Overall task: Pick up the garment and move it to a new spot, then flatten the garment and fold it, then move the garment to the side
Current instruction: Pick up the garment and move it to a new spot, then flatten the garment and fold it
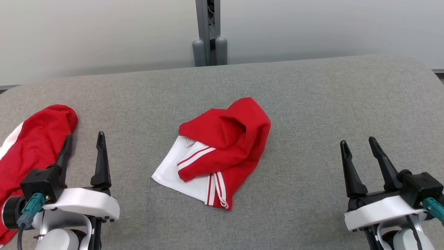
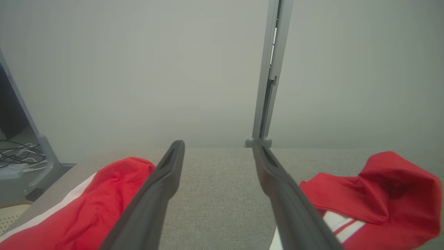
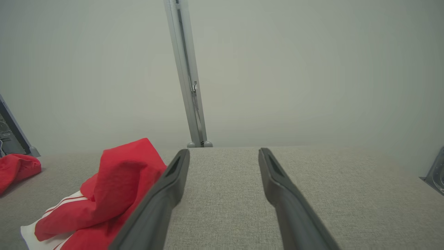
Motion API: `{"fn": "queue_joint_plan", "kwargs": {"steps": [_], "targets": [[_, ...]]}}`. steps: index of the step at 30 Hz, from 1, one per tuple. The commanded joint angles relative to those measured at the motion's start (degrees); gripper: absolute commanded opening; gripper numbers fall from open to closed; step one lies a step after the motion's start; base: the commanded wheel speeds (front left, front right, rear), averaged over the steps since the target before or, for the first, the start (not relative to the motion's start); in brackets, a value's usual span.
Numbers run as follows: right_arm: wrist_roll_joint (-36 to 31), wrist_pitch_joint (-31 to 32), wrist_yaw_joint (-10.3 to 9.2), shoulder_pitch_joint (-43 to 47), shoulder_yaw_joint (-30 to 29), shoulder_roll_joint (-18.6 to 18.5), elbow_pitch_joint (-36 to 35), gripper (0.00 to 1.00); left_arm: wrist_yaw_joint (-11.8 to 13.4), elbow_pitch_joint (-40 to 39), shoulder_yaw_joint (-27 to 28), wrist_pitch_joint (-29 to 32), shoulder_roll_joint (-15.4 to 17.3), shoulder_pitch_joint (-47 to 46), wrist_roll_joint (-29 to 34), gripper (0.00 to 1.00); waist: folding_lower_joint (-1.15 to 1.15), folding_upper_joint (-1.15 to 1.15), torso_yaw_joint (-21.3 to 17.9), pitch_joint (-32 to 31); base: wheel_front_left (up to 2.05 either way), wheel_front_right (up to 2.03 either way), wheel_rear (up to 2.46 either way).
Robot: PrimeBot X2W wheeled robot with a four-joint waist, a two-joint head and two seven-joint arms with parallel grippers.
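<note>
Your left gripper and right gripper both stand wide open and empty at the near edge, the crumpled red-and-white garment lying between them on the grey table, another red cloth at the left.

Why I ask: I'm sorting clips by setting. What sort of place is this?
Probably a robotics lab or test bay, not a home: a grey cloth-covered table against a bare pale wall, a grey metal post behind it, and loose cables on the floor.
</note>
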Motion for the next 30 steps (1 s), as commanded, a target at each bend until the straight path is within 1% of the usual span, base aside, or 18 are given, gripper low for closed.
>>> {"fn": "queue_joint_plan", "kwargs": {"steps": [1,11,25,30], "targets": [[-0.15,0.12,0.11,0.43,-0.06,-0.42,0.00,1.00,0.44,-0.27,0.07,0.00,0.37,0.51,0.43,1.00,0.00,0.00,0.01,-0.34,0.00,0.00,0.00],[-0.17,1.26,0.11,1.57,-0.27,-0.43,-1.48,1.00,1.91,-2.39,-0.45,2.19,1.01,2.19,0.46,1.00,0.00,0.00,-0.16,-1.13,0.00,0.00,0.00],[0.05,1.24,0.11,1.46,-0.83,-0.43,-1.55,1.00,2.48,-3.34,-1.13,3.05,0.96,2.02,0.33,1.00,0.00,0.00,0.14,-0.59,0.00,0.00,0.00],[-0.66,2.00,0.11,0.99,-0.13,-0.40,-1.70,1.00,2.33,-3.46,-1.55,3.39,1.09,1.26,0.45,1.00,0.00,0.00,1.15,-0.24,0.00,0.00,0.00]]}}
